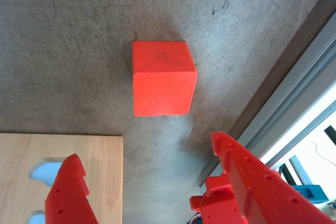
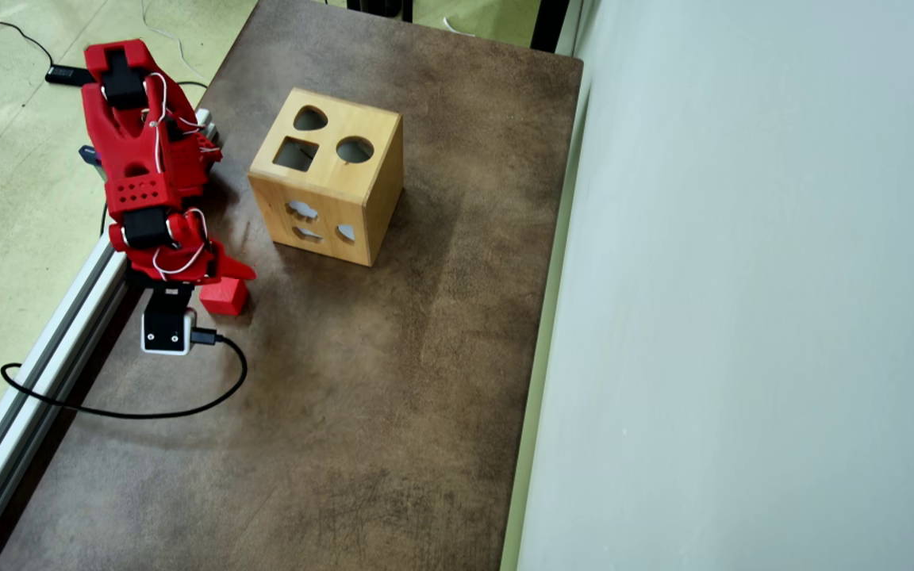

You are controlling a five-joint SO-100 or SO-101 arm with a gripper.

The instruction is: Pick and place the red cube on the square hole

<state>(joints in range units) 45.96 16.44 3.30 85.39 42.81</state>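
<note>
The red cube [image 1: 163, 85] lies on the brown table, alone in the middle of the wrist view. My red gripper [image 1: 144, 148] is open, its two fingers wide apart below the cube, and nothing sits between them. In the overhead view the cube [image 2: 224, 296] lies near the table's left edge, partly under my gripper [image 2: 217, 277], which hangs just above it. The wooden box [image 2: 330, 186] stands up and to the right of the cube, with the square hole [image 2: 296, 154] in its top face. A corner of the box [image 1: 105, 161] shows behind my left finger.
An aluminium rail [image 2: 52, 333] runs along the table's left edge, close to the cube; in the wrist view the rail [image 1: 294, 93] is at the right. A black cable [image 2: 147, 412] loops over the table. A pale wall [image 2: 743, 317] borders the right side.
</note>
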